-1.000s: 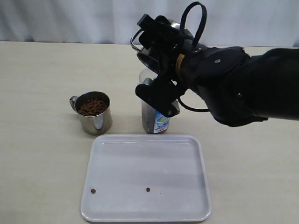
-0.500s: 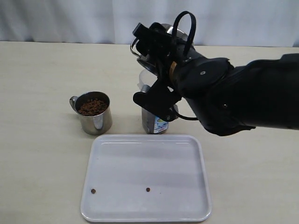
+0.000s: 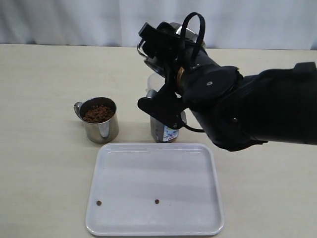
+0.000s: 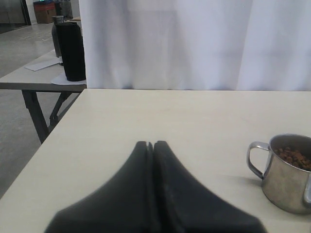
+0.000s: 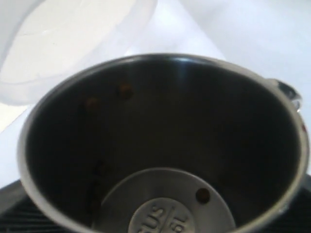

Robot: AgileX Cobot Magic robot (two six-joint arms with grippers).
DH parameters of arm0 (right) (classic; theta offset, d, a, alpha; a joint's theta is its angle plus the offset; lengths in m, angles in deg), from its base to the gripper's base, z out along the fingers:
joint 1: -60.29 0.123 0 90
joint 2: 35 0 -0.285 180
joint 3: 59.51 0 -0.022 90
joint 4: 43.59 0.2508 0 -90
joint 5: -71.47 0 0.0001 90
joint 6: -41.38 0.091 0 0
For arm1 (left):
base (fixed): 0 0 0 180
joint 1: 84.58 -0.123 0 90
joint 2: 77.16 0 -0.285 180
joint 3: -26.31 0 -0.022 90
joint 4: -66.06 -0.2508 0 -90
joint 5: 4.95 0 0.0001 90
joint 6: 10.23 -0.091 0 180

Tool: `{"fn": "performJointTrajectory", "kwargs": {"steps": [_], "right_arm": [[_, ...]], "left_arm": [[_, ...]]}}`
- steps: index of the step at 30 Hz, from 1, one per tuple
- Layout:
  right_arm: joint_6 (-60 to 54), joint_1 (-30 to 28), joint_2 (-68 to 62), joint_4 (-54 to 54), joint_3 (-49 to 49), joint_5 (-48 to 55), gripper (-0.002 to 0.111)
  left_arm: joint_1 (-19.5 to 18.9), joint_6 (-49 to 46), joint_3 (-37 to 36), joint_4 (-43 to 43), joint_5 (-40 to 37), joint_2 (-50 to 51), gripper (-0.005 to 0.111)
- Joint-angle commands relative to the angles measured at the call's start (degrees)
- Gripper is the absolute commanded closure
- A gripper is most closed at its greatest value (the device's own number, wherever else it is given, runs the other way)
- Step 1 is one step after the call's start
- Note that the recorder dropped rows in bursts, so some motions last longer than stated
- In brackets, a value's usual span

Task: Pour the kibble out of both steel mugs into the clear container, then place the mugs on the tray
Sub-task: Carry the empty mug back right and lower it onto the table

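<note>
**Over the canister's mouth, a tipped mug in the right gripper**

Above the tall translucent plastic canister [image 3: 166,126] with the blue-yellow label, a shiny stainless-steel mug [image 5: 160,126] hangs tilted, its mouth turned down toward the canister's wide rim. The right gripper [image 3: 161,69] pinches this tipped mug between widely spread jaws. In the right wrist view its inside is almost bare: one small reddish-brown kibble pellet [image 5: 202,195] sits on the bottom and a couple cling to the wall. How much kibble is in the canister cannot be told, as the arm hides most of it.

Just beside the canister, on the left gripper's side, a second steel mug [image 3: 100,119] stands upright on the pale table [image 3: 39,148], filled with pellets and its looped handle facing away from the canister. Nearer the camera lies the flat white rectangular tray [image 3: 153,168], with two stray pellets [image 3: 156,201] on it. The left gripper [image 4: 153,145], jaws pressed together and holding nothing, hangs over the table well apart from the full mug.
</note>
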Motion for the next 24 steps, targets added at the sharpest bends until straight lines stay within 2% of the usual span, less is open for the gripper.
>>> {"fn": "performJointTrajectory", "kwargs": {"steps": [1,5,12,17,20,24], "right_arm": [[11.23,-0.83,1.36,-0.25,0.10,0.48,0.104],[21.55,-4.94,4.17,1.23,0.10,-5.58,0.104],[35.59,-22.34,11.55,15.97,0.10,-32.08,0.104],[35.96,-36.44,12.98,31.42,4.62,-56.88,0.104],[36.06,-43.19,12.25,31.58,9.83,-70.72,0.104],[36.51,-49.45,10.72,31.58,16.38,-80.03,0.104]], "left_arm": [[0.28,0.09,-0.11,0.20,0.60,-0.05,0.107],[0.28,0.09,-0.11,0.20,0.60,-0.05,0.107],[0.28,0.09,-0.11,0.20,0.33,-0.05,0.107],[0.28,0.09,-0.11,0.20,0.33,-0.05,0.107],[0.28,0.09,-0.11,0.20,0.33,-0.05,0.107],[0.28,0.09,-0.11,0.20,0.33,-0.05,0.107]]}}
